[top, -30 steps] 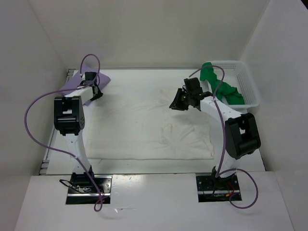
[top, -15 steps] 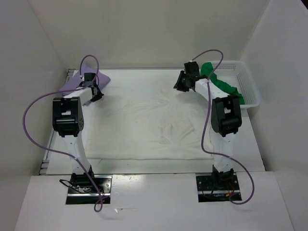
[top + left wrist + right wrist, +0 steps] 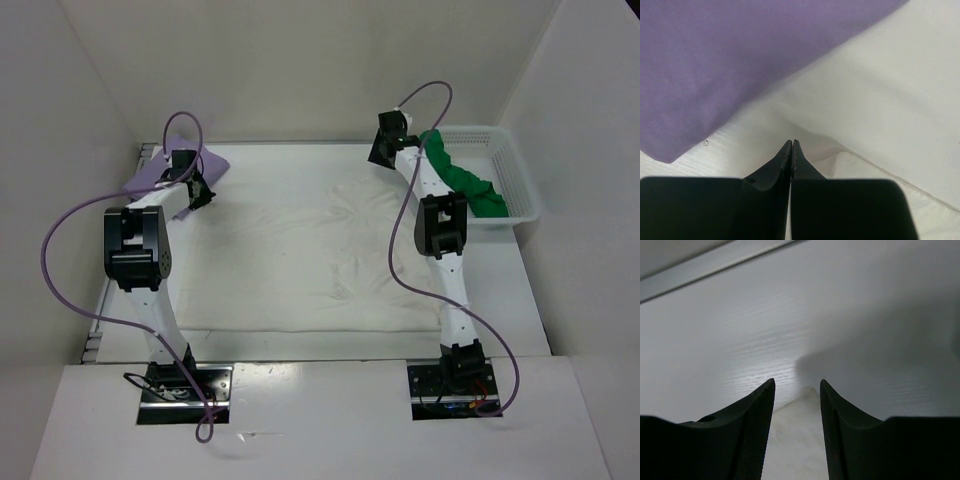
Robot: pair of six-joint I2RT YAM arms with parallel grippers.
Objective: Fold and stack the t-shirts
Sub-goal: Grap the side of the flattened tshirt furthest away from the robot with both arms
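A white t-shirt (image 3: pixel 310 250) lies spread flat across the middle of the table. At its far left corner my left gripper (image 3: pixel 197 190) is shut, its tips (image 3: pixel 791 142) pinching a raised fold of the white cloth (image 3: pixel 880 100). The folded lavender t-shirt (image 3: pixel 150 172) lies just beyond it and fills the upper left of the left wrist view (image 3: pixel 730 60). My right gripper (image 3: pixel 385 145) is at the white shirt's far right corner, open (image 3: pixel 797 381), with the cloth's pointed corner (image 3: pixel 800 440) lying between its fingers. The green t-shirt (image 3: pixel 465 180) hangs over the basket.
A white mesh basket (image 3: pixel 515 165) stands at the far right, close behind my right arm. White walls enclose the table at the back and on both sides. A metal strip (image 3: pixel 715 262) runs along the table's far edge ahead of the right gripper.
The left gripper has closed on the white shirt's far left corner. The right arm swung from mid-table out to the shirt's far right corner, and its jaws widened.
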